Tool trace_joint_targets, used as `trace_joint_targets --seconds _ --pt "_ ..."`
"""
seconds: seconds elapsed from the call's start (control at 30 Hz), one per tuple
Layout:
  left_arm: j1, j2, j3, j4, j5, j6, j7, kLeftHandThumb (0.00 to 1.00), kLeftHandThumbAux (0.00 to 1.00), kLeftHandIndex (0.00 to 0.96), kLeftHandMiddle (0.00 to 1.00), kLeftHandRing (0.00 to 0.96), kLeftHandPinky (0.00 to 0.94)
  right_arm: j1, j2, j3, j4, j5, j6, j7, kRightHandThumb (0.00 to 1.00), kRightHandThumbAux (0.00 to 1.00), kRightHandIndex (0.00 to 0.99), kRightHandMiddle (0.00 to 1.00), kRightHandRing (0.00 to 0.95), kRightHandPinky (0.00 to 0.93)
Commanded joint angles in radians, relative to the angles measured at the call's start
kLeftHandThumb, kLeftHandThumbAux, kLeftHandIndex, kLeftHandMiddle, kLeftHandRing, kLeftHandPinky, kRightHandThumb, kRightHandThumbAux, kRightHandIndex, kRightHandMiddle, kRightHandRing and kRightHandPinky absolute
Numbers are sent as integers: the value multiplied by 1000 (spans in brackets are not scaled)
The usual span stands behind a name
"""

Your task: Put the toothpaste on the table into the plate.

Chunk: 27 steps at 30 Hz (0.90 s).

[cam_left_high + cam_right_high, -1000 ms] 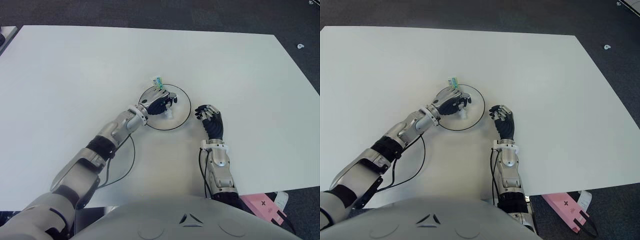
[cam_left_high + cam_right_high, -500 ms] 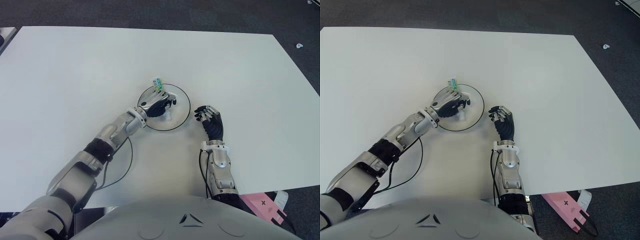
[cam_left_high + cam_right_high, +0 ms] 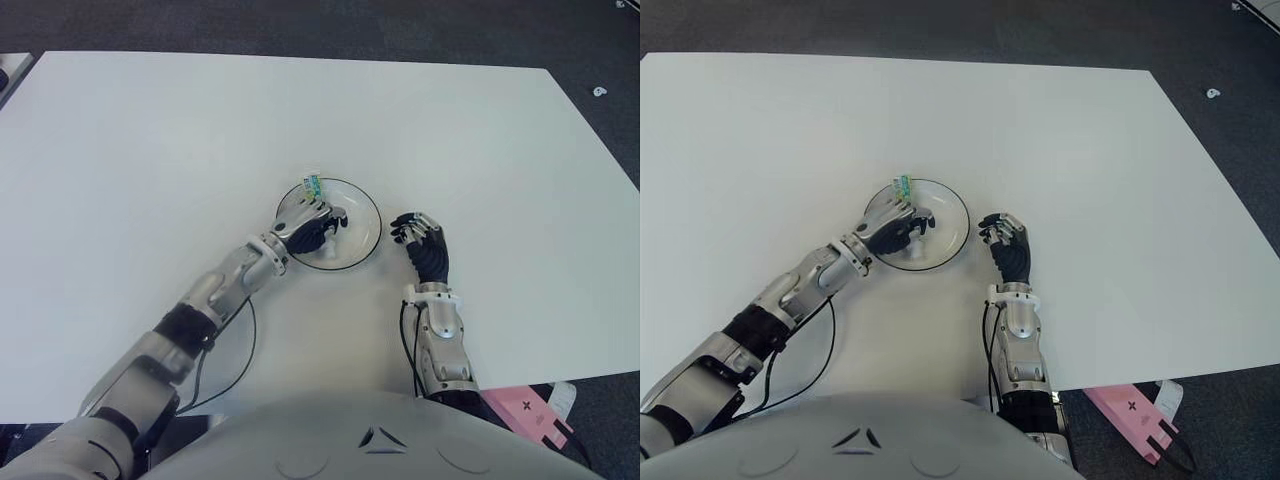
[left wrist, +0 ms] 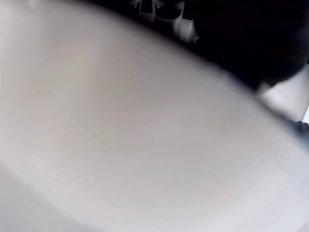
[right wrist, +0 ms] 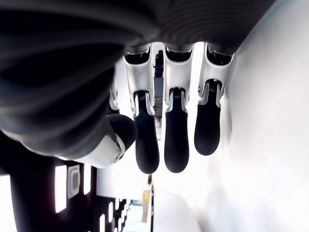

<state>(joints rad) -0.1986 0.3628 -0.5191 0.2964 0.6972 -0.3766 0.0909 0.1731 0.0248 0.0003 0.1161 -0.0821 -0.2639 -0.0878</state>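
A white plate with a dark rim (image 3: 372,228) lies near the middle of the white table (image 3: 150,150). My left hand (image 3: 315,225) is low over the plate's near left part, its fingers curled round the toothpaste (image 3: 314,184). The tube's green end sticks out past the hand at the plate's far left rim (image 3: 903,184). The left wrist view gives only a blurred white surface and dark finger parts. My right hand (image 3: 425,240) shows just to the right of the plate, its fingers (image 5: 174,140) relaxed and holding nothing.
A black cable (image 3: 235,345) loops on the table beside my left forearm. A pink object (image 3: 525,410) lies on the floor off the table's near right corner. Dark floor surrounds the table's far and right edges.
My left hand has drawn back toward me and lower over the plate, still with the toothpaste. The right hand has stayed where it was.
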Motion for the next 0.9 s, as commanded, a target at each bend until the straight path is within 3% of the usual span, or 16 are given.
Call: trace_joint_targets --seconds 0.03,0.23,0.37,0.5,0.9 --pt "104 46 -11 -10 13 48 -71 848 668 410 550 929 916 32 -3 4 44 3 24 10 706 730 429 502 507 503" --pt "126 50 3 -48 -4 57 -90 849 668 410 551 929 914 28 -3 5 52 2 16 11 707 730 429 504 510 513" --pt "211 105 58 -264 -54 107 -195 849 668 410 551 927 912 30 1 3 43 14 28 17 707 730 429 502 509 510" --pt "262 121 83 -400 -72 165 -271 849 667 411 552 926 911 31 2 2 38 15 34 20 707 730 429 501 507 510" --pt "327 122 109 -522 -92 233 -361 849 668 408 554 911 895 28 -1 3 53 15 8 25 706 730 429 507 516 521"
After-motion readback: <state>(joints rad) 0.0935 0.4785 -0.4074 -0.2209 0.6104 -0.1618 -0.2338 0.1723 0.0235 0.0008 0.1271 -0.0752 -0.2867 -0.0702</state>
